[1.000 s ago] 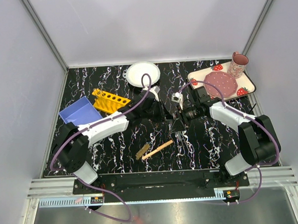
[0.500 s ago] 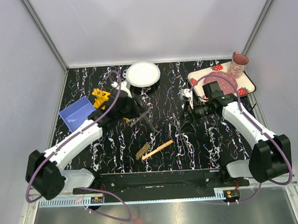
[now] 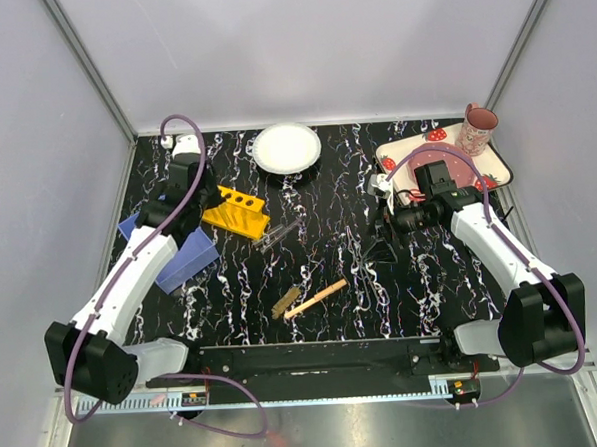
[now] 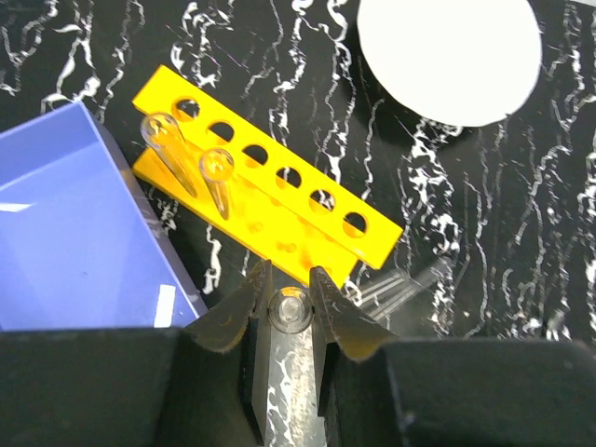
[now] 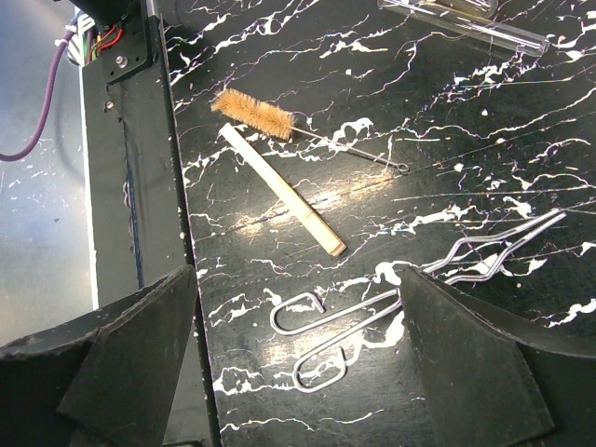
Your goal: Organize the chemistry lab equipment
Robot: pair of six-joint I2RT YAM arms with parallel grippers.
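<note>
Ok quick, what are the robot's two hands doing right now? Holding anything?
Left end effector: closed on a clear tube.
Right end effector: open, holding nothing.

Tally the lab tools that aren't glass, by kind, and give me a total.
Yellow rack: 1
Brown brush: 1
Wooden stick: 1
Wire holder: 1
Total: 4

Marbled table [image 3: 326,182]; rack [image 3: 236,211], brush [image 3: 286,302], plate [image 3: 287,147]
</note>
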